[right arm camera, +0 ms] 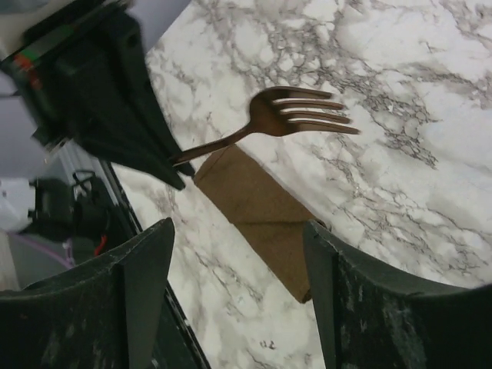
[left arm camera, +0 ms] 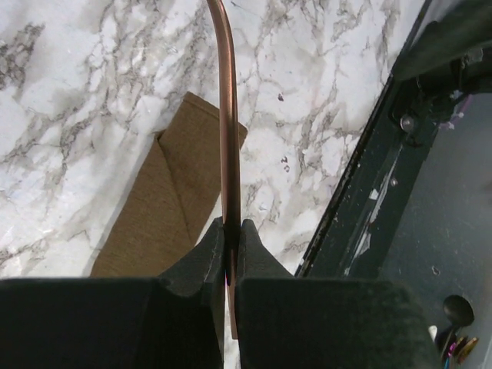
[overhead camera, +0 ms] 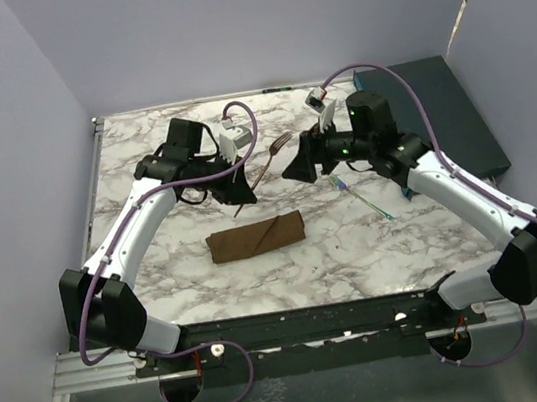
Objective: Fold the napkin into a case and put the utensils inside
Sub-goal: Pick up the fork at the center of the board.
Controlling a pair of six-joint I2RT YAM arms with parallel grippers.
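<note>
- I see my left tool (left arm camera: 231, 229) shut tight on the fork (right arm camera: 304, 115). Its two fingers pinch the thin copper handle from both sides.
- The fork sticks out from that tool, and its prongs point toward my right tool (right arm camera: 238, 231). The prongs are not touching it.
- My right tool is open wide. Nothing sits between its fingers.
- The case (overhead camera: 256, 237) lies flat on the marble surface (overhead camera: 112, 174). It is a long, thin brown cloth with a slanted fold at one end.
- From the top, the case is on the near side of both tools, closer to the arm bases. No tool touches it.
- From the left wrist, the fork handle runs across the front of the case, past its end. I cannot tell if the fork touches the cloth there.
- From the right wrist, the fork and the case show in the gap between the open fingers, with the fork above the case in that view.
- A thin stick with a blue-green end (overhead camera: 364, 199) lies on the surface near the right arm.
- A dark teal box (overhead camera: 436, 105) sits at the far right corner.
</note>
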